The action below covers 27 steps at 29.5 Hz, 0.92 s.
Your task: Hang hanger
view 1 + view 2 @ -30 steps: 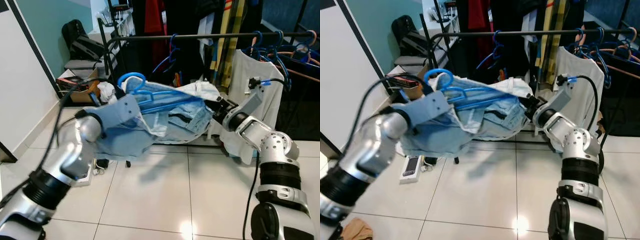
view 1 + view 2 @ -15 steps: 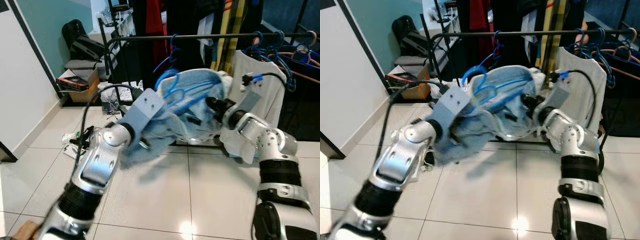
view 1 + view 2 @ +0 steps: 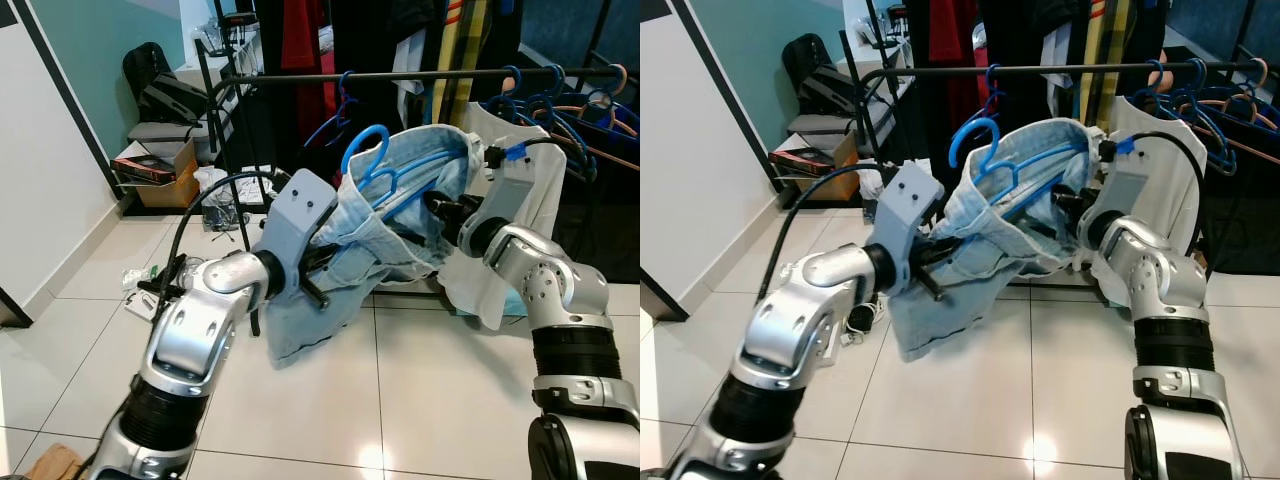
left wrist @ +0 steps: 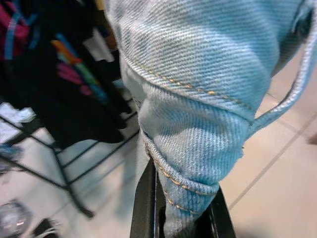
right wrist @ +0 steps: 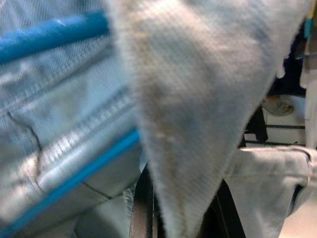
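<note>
- The left gripper (image 4: 181,218) has its two black fingers closed on a hem fold of the pale blue denim garment (image 3: 330,290), pinching the cloth at its lower left side.
- The right gripper (image 5: 178,213) likewise grips a fold of the same denim between nearly closed fingers, at the garment's upper right end, close to the bright blue plastic hanger (image 3: 395,180).
- That hanger sits inside the garment. Its hook (image 3: 365,150) points up and slightly towards the robot's left, and its long axis slants from lower left to upper right.
- Garment and hanger are held in the air between the two arms, just below and in front of the black metal clothes rail (image 3: 300,76), near the rail's middle, with the hook not yet over the bar.
- Judged step: fitting the garment around the hanger. The next move calls for the right gripper to let go of the cloth; later comes lifting the hook above the bar, then lowering it on, probably into the gap beside the empty blue hangers (image 3: 335,110).
- A white shirt (image 3: 545,190) hangs towards the rail's right end, behind the right arm.
</note>
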### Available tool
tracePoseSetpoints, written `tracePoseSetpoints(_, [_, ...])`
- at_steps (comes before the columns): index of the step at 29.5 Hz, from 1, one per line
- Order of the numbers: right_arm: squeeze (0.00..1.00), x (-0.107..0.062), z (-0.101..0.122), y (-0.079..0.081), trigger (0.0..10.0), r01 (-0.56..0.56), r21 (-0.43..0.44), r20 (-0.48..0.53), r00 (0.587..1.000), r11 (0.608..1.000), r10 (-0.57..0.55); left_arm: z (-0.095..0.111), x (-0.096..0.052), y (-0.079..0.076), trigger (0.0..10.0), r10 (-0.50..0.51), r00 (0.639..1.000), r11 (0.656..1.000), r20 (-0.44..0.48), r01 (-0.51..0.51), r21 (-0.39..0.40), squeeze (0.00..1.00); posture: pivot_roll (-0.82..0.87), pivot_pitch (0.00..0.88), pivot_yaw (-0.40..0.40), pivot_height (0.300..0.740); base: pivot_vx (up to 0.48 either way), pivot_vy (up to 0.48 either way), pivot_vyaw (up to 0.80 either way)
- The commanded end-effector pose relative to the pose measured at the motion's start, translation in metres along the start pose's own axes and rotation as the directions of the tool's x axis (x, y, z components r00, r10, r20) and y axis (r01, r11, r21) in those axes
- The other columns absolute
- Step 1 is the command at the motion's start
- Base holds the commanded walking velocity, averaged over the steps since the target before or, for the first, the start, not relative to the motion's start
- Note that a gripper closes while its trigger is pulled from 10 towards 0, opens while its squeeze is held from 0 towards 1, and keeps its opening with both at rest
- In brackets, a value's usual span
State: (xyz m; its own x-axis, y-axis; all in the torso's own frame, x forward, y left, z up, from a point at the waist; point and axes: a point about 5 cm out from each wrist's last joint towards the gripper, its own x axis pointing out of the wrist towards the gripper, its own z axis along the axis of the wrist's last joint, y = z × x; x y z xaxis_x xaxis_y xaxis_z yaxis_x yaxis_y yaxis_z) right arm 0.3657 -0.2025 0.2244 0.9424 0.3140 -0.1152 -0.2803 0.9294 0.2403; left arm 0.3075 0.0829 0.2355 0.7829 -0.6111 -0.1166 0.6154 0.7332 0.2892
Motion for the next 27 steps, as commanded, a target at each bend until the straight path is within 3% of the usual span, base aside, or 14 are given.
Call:
tracePoseSetpoints(1, [0.0,0.004,-0.011,0.012,3.6,-0.063,-0.01,-0.056,0.997,0.998,0.062,0.012,-0.003,0.003,10.0,0.016,0.997,0.998,0.079,-0.021,0.057,0.0,-0.04,0.0,0.062,0.74,0.0,0.0,0.0])
tracePoseSetpoints(2, [0.0,-0.001,-0.006,0.001,10.0,-0.037,-0.014,-0.027,0.999,0.999,0.037,-0.001,-0.007,0.021,10.0,0.1,0.995,0.983,0.008,-0.1,0.157,0.0,-0.04,0.0,0.062,0.74,0.0,0.0,0.0])
tracePoseSetpoints(8, [0.0,-0.008,0.0,-0.011,10.0,-0.016,0.006,0.016,1.0,1.0,0.016,-0.011,-0.014,0.039,10.0,0.193,0.98,0.954,-0.049,-0.175,0.245,0.0,-0.04,0.0,0.062,0.74,0.0,0.0,0.0])
tracePoseSetpoints(15, [0.0,-0.018,0.009,-0.017,10.0,-0.08,0.056,0.122,0.99,0.995,0.073,-0.01,-0.021,0.05,10.0,0.228,0.972,0.949,-0.057,-0.209,0.234,0.0,-0.04,0.0,0.058,0.74,0.0,0.0,0.0])
tracePoseSetpoints(16, [0.73,-0.02,0.009,-0.016,10.0,-0.119,0.071,0.136,0.985,0.99,0.108,-0.008,-0.022,0.05,10.0,0.226,0.973,0.952,-0.051,-0.21,0.222,0.0,-0.04,0.0,0.058,0.74,0.0,0.0,0.0])
tracePoseSetpoints(18, [0.73,-0.02,0.009,-0.016,10.0,-0.119,0.071,0.136,0.985,0.99,0.108,-0.008,-0.022,0.05,10.0,0.226,0.973,0.952,-0.051,-0.21,0.222,0.0,-0.04,0.0,0.058,0.74,0.0,0.0,0.0])
tracePoseSetpoints(19, [1.0,-0.022,0.008,-0.014,10.0,-0.146,0.067,0.139,0.981,0.987,0.136,-0.007,-0.022,0.05,10.0,0.222,0.974,0.954,-0.044,-0.208,0.214,0.0,-0.04,0.0,0.058,0.74,0.0,0.0,0.0])
tracePoseSetpoints(23, [1.0,-0.025,0.006,-0.015,10.0,-0.152,0.019,0.131,0.98,0.988,0.148,-0.004,-0.022,0.048,10.0,0.213,0.977,0.954,-0.032,-0.2,0.223,0.0,-0.04,0.0,0.056,0.74,0.0,0.0,0.0])
tracePoseSetpoints(24, [0.2,-0.028,0.005,-0.012,10.0,-0.175,-0.029,0.12,0.977,0.984,0.177,-0.003,-0.022,0.048,10.0,0.21,0.977,0.953,-0.026,-0.199,0.23,0.0,-0.04,0.0,0.056,0.74,0.0,0.0,0.0])
tracePoseSetpoints(25, [0.2,-0.028,0.005,-0.012,10.0,-0.175,-0.029,0.12,0.977,0.984,0.177,-0.003,-0.022,0.048,10.0,0.21,0.977,0.953,-0.026,-0.199,0.23,0.0,-0.04,0.0,0.056,0.74,0.0,0.0,0.0])
tracePoseSetpoints(26, [0.0,-0.029,0.005,-0.009,10.0,-0.195,-0.073,0.107,0.974,0.978,0.202,-0.002,-0.022,0.047,10.0,0.208,0.978,0.952,-0.022,-0.197,0.235,0.0,-0.04,0.0,0.056,0.74,0.0,0.0,0.0])
tracePoseSetpoints(27, [0.0,-0.029,0.005,-0.009,10.0,-0.195,-0.073,0.107,0.974,0.978,0.202,-0.002,-0.022,0.047,10.0,0.208,0.978,0.952,-0.022,-0.197,0.235,0.0,-0.04,0.0,0.056,0.74,0.0,0.0,0.0])
